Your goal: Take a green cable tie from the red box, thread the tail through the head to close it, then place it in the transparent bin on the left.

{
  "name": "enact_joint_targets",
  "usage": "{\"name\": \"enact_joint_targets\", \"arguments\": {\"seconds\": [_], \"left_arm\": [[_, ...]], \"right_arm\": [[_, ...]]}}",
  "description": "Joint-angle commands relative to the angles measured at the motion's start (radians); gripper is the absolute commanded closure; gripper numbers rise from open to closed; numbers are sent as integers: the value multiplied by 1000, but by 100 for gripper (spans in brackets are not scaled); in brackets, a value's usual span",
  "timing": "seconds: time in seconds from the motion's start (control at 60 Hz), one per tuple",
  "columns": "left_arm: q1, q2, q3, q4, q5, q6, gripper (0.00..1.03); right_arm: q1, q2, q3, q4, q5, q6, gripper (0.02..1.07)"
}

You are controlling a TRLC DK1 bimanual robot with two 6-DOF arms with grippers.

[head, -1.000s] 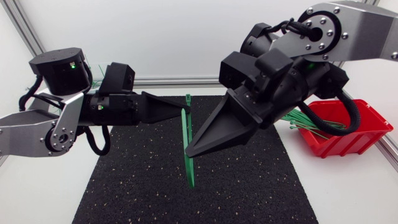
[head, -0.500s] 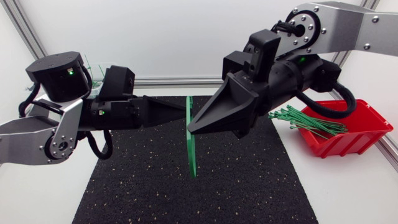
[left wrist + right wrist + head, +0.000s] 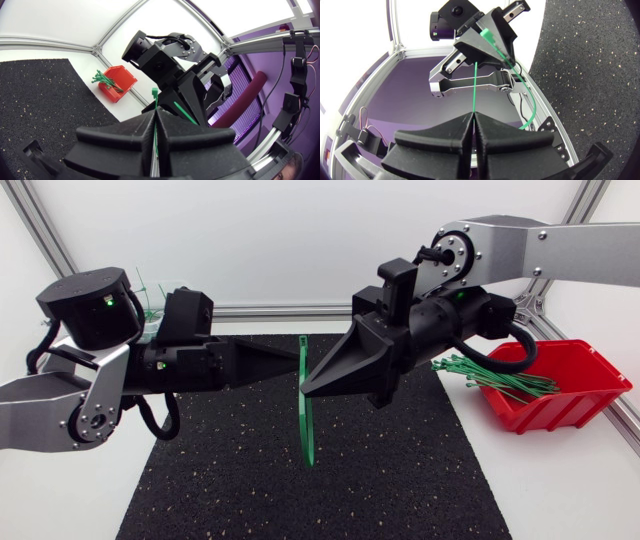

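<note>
A green cable tie (image 3: 306,420) hangs upright over the middle of the black mat (image 3: 400,480), its strap looping down and back up to my right gripper. My left gripper (image 3: 296,363) comes in from the left and is shut on the tie near its upper end. My right gripper (image 3: 304,388) meets it from the right, shut on the strap just below. In the left wrist view the tie's head (image 3: 155,92) sticks out above the closed fingertips (image 3: 150,117). In the right wrist view the tail's end sticks out of my shut gripper (image 3: 473,116) toward the left one (image 3: 485,40).
The red box (image 3: 575,395) stands off the mat at the right, a bundle of green ties (image 3: 490,372) spilling over its left rim. The transparent bin (image 3: 150,288) is at the back left, mostly hidden behind my left arm.
My right arm has drawn back and levelled out, its gripper rising from a downward slant to nearly horizontal. The tie stayed upright. The left gripper shifted slightly.
</note>
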Motion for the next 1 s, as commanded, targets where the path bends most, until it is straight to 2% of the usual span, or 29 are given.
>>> {"name": "enact_joint_targets", "arguments": {"seconds": [0.0,0.45,0.983], "left_arm": [[-10,-34,-30,23,4,21,100],[-12,-2,-36,24,-9,185,100],[-7,-23,-21,24,-24,208,100]], "right_arm": [[-11,21,-22,-17,-15,-18,102],[-3,3,-29,-17,-38,-31,102],[3,43,-42,-17,-38,-68,102]]}}
